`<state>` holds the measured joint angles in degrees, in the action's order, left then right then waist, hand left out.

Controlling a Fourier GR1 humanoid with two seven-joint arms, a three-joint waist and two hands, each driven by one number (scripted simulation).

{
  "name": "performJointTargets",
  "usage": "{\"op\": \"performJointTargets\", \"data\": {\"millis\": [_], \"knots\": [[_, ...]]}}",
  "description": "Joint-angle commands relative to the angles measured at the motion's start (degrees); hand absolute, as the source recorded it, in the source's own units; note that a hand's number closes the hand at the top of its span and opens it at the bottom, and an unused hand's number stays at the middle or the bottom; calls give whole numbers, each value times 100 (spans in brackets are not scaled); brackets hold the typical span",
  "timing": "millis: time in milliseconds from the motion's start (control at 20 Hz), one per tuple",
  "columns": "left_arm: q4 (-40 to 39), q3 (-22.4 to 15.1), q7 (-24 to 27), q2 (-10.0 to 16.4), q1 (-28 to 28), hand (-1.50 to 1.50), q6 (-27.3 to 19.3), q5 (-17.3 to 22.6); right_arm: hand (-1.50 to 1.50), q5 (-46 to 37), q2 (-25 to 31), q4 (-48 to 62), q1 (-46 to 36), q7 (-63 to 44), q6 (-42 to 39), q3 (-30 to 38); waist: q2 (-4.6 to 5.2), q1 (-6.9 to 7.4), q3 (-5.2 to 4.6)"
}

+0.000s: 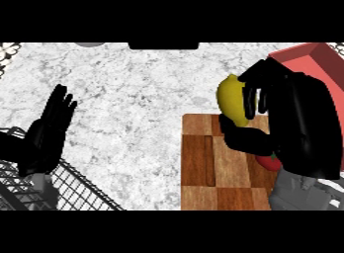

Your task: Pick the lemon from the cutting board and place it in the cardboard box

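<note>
My right hand is curled round a yellow lemon and holds it above the far end of the wooden cutting board. Only the lemon's left side shows past the fingers. The red box lies just behind and to the right of the hand, partly hidden by it. At the left of the head view my left hand rests open with fingers up, far from the board.
A small red object peeks out under my right hand on the board. A black wire rack fills the lower left corner. Grey marble counter spreads between rack and board.
</note>
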<state>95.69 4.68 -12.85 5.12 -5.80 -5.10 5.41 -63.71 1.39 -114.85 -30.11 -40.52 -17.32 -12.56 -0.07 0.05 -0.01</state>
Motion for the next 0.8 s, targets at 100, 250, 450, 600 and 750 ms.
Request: {"op": "performJointTargets", "data": {"millis": [100,250,450,600,750], "knots": [[166,-82,-150,-49,-5,0,-123,-116,150,544,695,424,-304,453,-283,1325,7,2,2],[-196,146,-118,110,-410,0,34,75,150,777,766,1023,-495,643,-41,1735,13,3,1],[360,-28,-152,44,139,0,89,59,150,664,1557,1394,-417,1221,222,2235,1,20,2],[238,38,-91,59,162,0,136,110,150,299,1711,2761,-614,1824,1108,2245,23,77,2],[-138,26,86,18,-149,0,49,-26,150,282,1961,3688,-835,2238,1359,2377,36,76,2]]}}
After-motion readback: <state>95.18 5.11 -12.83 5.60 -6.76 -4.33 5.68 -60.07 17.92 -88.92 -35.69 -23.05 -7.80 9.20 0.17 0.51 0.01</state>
